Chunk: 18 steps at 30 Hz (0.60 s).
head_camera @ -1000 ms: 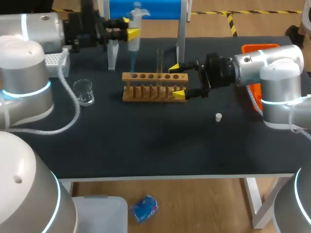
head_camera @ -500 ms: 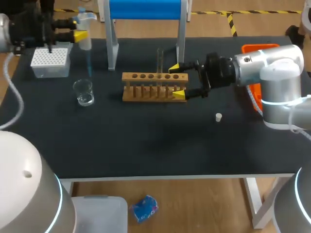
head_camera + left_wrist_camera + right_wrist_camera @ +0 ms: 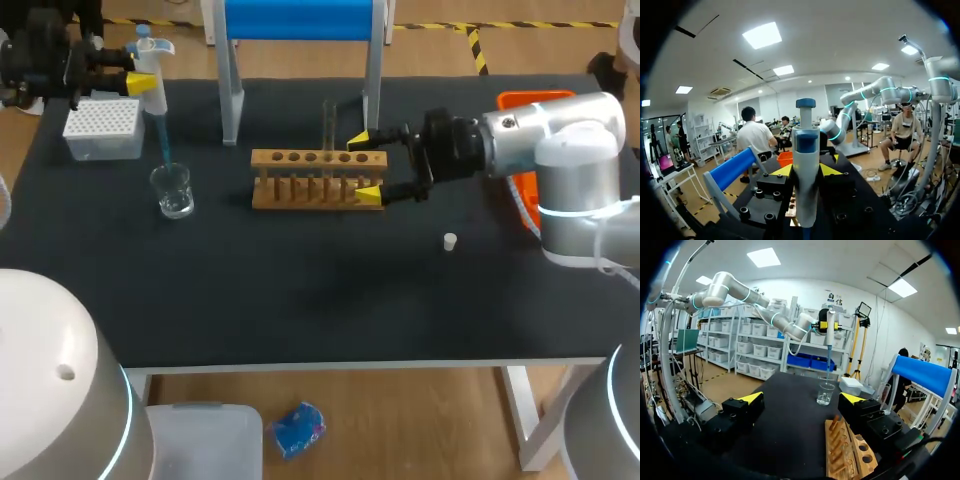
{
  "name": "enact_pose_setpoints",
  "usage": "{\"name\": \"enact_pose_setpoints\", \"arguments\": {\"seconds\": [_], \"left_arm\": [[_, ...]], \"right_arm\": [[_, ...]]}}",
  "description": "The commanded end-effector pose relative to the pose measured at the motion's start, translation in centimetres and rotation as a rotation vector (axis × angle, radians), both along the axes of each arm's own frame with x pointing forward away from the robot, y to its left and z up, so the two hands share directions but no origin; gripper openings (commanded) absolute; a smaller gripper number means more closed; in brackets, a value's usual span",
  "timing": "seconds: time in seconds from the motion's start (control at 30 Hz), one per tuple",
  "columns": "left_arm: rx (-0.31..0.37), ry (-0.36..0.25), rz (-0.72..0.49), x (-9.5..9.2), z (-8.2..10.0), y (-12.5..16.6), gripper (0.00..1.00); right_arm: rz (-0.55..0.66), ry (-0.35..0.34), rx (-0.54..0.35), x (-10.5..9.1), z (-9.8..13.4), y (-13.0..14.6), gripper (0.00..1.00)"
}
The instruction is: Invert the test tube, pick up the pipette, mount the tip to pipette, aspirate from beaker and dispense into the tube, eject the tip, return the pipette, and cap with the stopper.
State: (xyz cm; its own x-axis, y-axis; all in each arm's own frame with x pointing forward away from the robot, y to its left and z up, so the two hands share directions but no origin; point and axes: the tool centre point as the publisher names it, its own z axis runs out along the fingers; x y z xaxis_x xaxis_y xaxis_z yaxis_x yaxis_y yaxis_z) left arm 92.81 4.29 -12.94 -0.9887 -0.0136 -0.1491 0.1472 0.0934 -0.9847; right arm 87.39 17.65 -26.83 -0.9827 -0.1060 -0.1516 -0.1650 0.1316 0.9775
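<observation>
My left gripper [image 3: 138, 72] is shut on the white pipette [image 3: 148, 70] at the table's back left. Its blue tip [image 3: 163, 140] points down, just above the glass beaker [image 3: 175, 190]. In the left wrist view the pipette [image 3: 806, 165] stands upright between the yellow fingertips [image 3: 782, 171]. The test tube [image 3: 328, 122] stands upright in the wooden rack [image 3: 318, 178]. My right gripper [image 3: 365, 167] is open, with its fingers on either side of the rack's right end; the rack [image 3: 847, 450] lies beside one finger. The white stopper [image 3: 450, 241] lies on the mat right of the rack.
A white tip box [image 3: 100, 130] sits at the back left, behind the beaker. The blue pipette stand [image 3: 300, 20] rises behind the rack. An orange bin [image 3: 520, 100] is at the right edge, behind my right arm.
My left arm has carried the pipette leftward from over the rack's left end to above the beaker. My right arm and the rack have not moved.
</observation>
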Motion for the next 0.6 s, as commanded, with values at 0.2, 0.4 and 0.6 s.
{"name": "enact_pose_setpoints", "arguments": {"seconds": [0.2,0.4,0.6], "left_arm": [[-0.014,0.017,-0.039,0.27,-1.22,-0.17,0.00],[-0.011,0.014,-0.023,0.22,-1.23,-0.04,0.00],[-0.011,0.014,-0.023,0.22,-1.23,-0.04,0.00]], "right_arm": [[0.001,0.000,-0.001,0.02,0.03,-0.06,1.00],[0.001,0.000,-0.001,0.02,0.03,-0.06,1.00],[0.001,0.000,-0.001,0.02,0.03,-0.06,1.00]]}}
